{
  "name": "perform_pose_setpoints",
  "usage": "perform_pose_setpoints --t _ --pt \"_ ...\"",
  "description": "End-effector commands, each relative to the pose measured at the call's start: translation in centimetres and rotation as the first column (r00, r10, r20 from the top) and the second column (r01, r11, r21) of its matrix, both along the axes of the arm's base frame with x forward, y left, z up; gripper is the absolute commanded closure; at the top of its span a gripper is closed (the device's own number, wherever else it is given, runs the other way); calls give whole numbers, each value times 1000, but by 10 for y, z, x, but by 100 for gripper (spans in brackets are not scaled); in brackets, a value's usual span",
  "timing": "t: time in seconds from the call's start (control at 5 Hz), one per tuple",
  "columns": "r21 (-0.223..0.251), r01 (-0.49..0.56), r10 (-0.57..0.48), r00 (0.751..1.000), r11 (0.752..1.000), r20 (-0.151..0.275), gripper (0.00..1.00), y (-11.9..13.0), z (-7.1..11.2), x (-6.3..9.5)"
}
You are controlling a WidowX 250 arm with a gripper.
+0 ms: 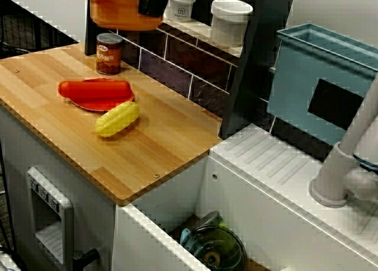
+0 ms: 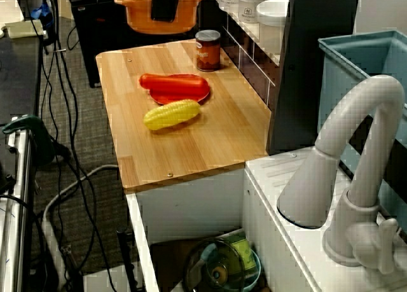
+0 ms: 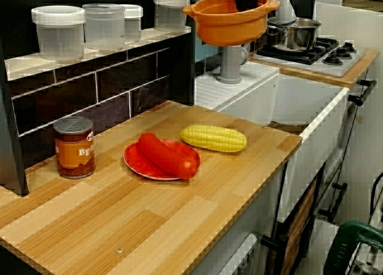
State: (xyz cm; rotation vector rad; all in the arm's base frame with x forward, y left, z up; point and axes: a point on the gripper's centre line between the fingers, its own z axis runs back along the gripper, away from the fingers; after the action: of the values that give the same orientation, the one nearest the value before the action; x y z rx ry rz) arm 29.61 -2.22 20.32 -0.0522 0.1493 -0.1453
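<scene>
My black gripper point(image 1: 152, 10) hangs high over the wooden counter point(image 1: 159, 147), shut on the rim of an orange two-handled pot point(image 1: 112, 12), which hangs in the air. The view from the sink end shows the same gripper point(image 2: 164, 12) and pot point(image 2: 143, 17). In the view from the counter's other end, one finger dips inside the pot point(image 3: 224, 26). Below lie a red sausage point(image 1: 94, 90) on a red plate point(image 1: 97, 106), a yellow corn cob point(image 1: 118, 118) and a brown can point(image 1: 108, 54).
Clear lidded jars point(image 3: 58, 32) line the shelf above the dark tiles. Past the counter is a sink holding a glass lid point(image 2: 219, 270), with a white faucet point(image 2: 356, 158) and a blue rack point(image 1: 319, 82). A stove with a steel pot point(image 3: 299, 32) lies beyond.
</scene>
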Motion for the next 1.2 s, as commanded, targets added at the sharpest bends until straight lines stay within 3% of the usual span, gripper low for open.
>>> perform_pose_setpoints --t 0.0,1.0 --pt "21 46 -47 996 999 73 100 -20 10 -25" --pt "34 66 -67 997 997 44 100 -58 -3 -25"
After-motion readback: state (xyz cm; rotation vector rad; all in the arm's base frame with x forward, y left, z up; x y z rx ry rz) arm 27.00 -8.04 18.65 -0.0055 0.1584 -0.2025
